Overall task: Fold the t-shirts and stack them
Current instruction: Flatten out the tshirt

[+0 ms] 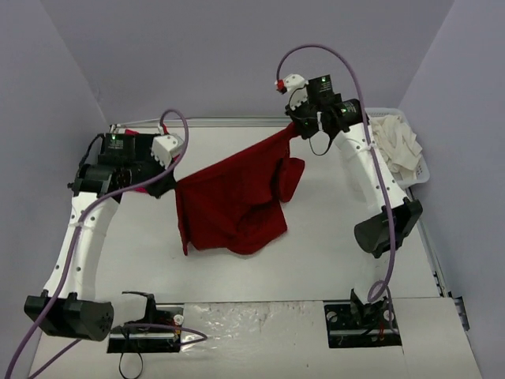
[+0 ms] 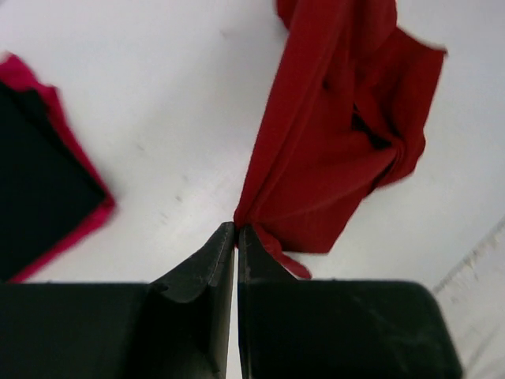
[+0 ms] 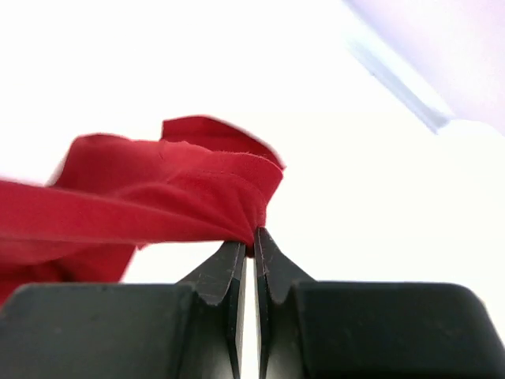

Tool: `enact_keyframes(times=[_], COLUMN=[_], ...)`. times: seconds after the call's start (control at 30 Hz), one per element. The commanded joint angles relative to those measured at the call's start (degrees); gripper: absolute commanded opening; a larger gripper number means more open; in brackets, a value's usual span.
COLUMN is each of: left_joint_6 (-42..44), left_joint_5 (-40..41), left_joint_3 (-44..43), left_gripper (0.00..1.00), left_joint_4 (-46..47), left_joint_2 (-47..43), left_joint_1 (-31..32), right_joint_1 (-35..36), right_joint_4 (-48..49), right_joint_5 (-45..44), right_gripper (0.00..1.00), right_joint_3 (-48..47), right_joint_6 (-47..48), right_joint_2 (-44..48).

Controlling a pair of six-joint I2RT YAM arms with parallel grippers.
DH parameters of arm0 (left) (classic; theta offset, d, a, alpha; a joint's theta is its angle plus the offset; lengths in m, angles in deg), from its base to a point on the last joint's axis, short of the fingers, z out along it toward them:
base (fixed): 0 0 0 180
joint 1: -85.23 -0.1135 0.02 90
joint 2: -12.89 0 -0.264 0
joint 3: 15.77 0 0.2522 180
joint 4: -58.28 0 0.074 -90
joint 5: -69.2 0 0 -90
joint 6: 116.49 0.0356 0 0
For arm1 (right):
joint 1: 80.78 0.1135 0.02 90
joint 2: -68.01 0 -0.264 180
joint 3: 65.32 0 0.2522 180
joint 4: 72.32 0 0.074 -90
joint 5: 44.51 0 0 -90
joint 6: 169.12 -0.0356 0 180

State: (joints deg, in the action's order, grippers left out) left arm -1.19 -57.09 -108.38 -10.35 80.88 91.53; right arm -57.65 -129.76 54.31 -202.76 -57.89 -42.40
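Top external view: the dark red t-shirt (image 1: 233, 201) hangs stretched between the two arms over the middle of the white tabletop (image 1: 316, 260). Its upper edge runs as a taut slanting line from low on the left to high at the far right, and the rest sags in loose folds, with the lowest part seeming to reach the tabletop, though this angle does not settle it. The left end effector (image 1: 171, 184) is clenched on the shirt's left corner, and the left wrist view shows its black fingers (image 2: 211, 264) pressed together with a pinch of red cloth at the tips. The right end effector (image 1: 295, 126), raised near the far edge, is likewise clamped on the opposite corner. In the right wrist view a hemmed fold of the cloth is nipped between its closed fingertips (image 3: 268, 257). At the left of the left wrist view, a black t-shirt (image 2: 39, 189) lies flat on a bright red t-shirt (image 2: 87, 213), whose edge shows around it, well apart from the hanging shirt. At the far right a white basket (image 1: 424, 170) holds crumpled cream-white cloth (image 1: 394, 140), beside the right arm.
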Motion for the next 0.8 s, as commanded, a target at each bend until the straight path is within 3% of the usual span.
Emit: enact_keyframes(times=[0.0, 0.17, 0.33, 0.47, 0.6, 0.67, 0.7, 0.73, 0.77], left_joint_6=[-8.05, -11.84, -10.8, -7.03, -2.91, 0.35, 4.72, 7.63, 12.88], left_joint_5=[6.23, 5.26, -0.17, -12.37, -25.19, -27.85, -30.13, -30.85, -31.12], left_joint_3=[-11.91, -30.26, -41.11, -38.58, -29.54, -23.39, -21.54, -18.74, -17.58], left_gripper=[0.02, 0.02, 0.02, 0.02, 0.02, 0.03, 0.08, 0.24, 0.59], left_joint_4=[6.53, 4.08, -3.64, -7.26, -9.9, -13.32, -17.42, -20.07, -22.97], left_joint_2=[4.76, 9.97, 10.68, 3.94, -3.44, -6.54, -9.33, -10.49, -11.38], left_joint_1=[-0.59, -0.15, 0.11, 0.63, 0.81, 0.9, 0.9, 1.08, 1.51], right_joint_1=[-0.98, -3.97, -7.05, -8.36, -9.16, -9.6, -9.77, -9.86, -9.86], right_joint_4=[1.76, 3.25, 6.48, 7.38, 7.82, 7.91, 7.82, 7.82, 7.82], right_joint_5=[-8.64, -11.02, -9.35, -9.17, -5.66, -3.82, -3.29, -2.5, -2.23], right_gripper=[0.0, 0.0, 0.0, 0.0, 0.0, 0.0, 0.0, 0.0, 0.0], right_joint_3=[-3.05, -4.47, -0.35, 2.65, 10.89, 17.31, 19.42, 21.61, 26.25], right_joint_6=[-1.63, -1.29, -0.14, -0.84, -1.28, -1.28, -1.28, -1.2, -0.67], right_joint_2=[5.2, 10.73, 18.46, 24.88, 30.33, 33.83, 34.9, 36.13, 38.67])
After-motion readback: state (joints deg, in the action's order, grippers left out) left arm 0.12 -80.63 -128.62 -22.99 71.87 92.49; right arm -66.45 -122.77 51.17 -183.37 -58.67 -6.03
